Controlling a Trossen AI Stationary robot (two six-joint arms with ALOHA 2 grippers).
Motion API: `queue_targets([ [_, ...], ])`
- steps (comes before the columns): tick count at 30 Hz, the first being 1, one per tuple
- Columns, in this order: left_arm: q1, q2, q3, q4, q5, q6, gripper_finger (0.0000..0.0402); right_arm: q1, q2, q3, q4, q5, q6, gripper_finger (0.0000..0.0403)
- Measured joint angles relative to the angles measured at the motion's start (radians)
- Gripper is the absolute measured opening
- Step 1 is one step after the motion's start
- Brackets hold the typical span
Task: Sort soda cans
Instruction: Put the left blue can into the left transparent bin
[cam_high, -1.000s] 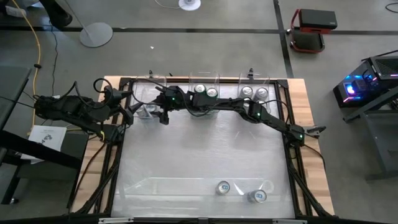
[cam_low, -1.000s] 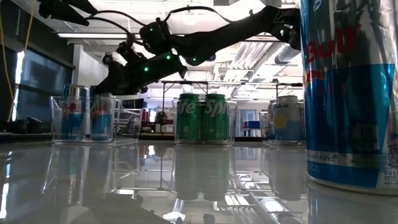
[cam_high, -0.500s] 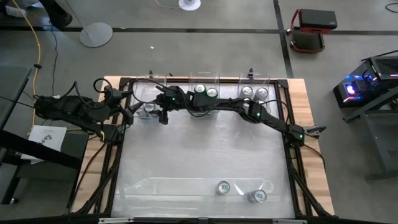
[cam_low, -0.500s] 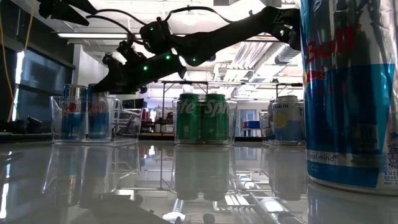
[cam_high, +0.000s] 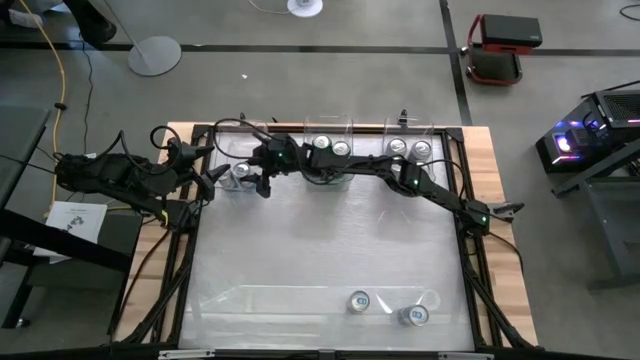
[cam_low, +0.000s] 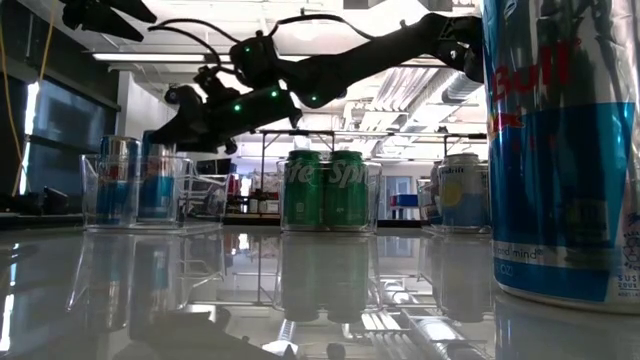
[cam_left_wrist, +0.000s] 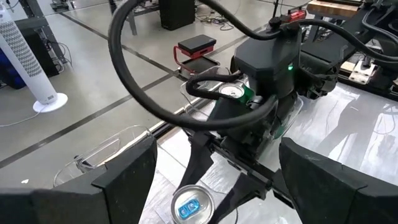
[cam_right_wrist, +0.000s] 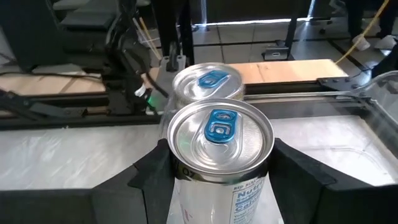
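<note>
Looking down from above, you see the right gripper (cam_high: 262, 178) at the far-left clear bin (cam_high: 228, 150), the left gripper (cam_high: 207, 180) waiting beside it with fingers spread. Level across the bench (cam_low: 300, 290), blue-and-silver cans (cam_low: 135, 180) stand in that bin. In the right wrist view, fingers (cam_right_wrist: 292, 165) clasp a silver-topped, blue-tabbed can (cam_right_wrist: 219, 155).

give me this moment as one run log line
right gripper: shut on blue can at left bin | left gripper: open, waiting at table's left edge | two cans unsorted at front
</note>
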Motion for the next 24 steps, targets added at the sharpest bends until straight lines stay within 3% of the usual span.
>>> queue_targets([
  [7, 0.000, 0.000, 0.000, 0.000, 0.000, 0.000, 0.0314, 0.000, 0.000, 0.000, -0.010, -0.028, -0.012, 0.0212],
  [18, 0.000, 0.000, 0.000, 0.001, -0.003, 0.000, 0.0314, 0.001, 0.017, 0.000, -0.001, -0.057, 0.009, 0.0270],
  [24, 0.000, 0.000, 0.000, 0.001, -0.003, 0.000, 0.0314, 0.001, 0.017, 0.000, 0.001, -0.055, 0.005, 0.0278],
])
